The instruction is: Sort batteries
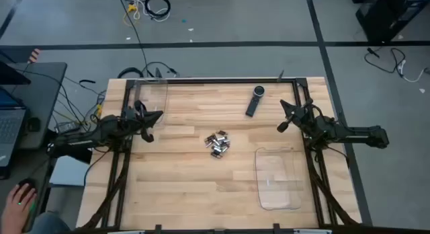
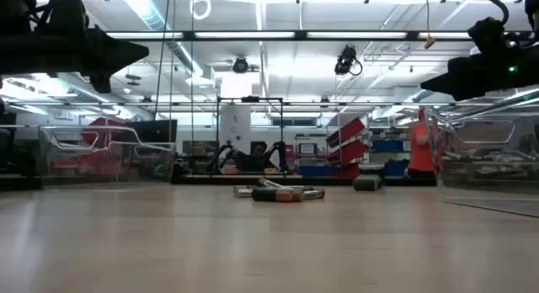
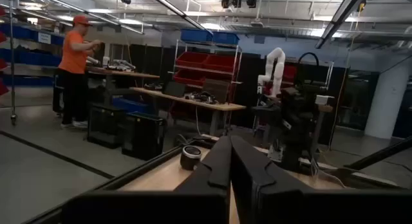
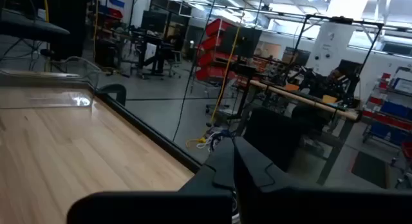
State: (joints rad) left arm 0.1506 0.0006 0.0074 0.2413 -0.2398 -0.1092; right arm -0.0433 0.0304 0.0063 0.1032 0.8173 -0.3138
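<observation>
Seen from above, the batteries (image 1: 217, 144) lay heaped in one small cluster near the middle of the wooden bench (image 1: 195, 187), none of them inside either container. The same pile showed at the centre of the low view (image 2: 279, 193), resting flat on the bench surface. A clear plastic tray (image 1: 277, 178) sat at the lower right of the overhead frame, well apart from the pile, and a second clear container (image 1: 152, 97) stood at the upper left of the bench, just beside the left arm. A long black remote-like device (image 1: 254, 101) lay toward the upper centre-right of the bench, its round end pointing to the far edge. The left end effector (image 1: 154, 118) hung at the left edge of the bench, aimed toward the centre, its fingers clenched together with nothing between them; in the left wrist view the two dark fingers (image 3: 215, 166) met in a closed wedge. The right end effector (image 1: 283, 126) hung at the right edge, mirrored toward the centre, likewise clenched and empty, and its fingers (image 4: 248, 165) met in the right wrist view. Both were well apart from the batteries. At the lower left corner of the overhead frame a person's hand (image 1: 20, 199) rested beside a laptop (image 1: 9, 120) on a side desk. A person in an orange shirt (image 3: 76, 69) stood in the room at the upper left of the left wrist view.
</observation>
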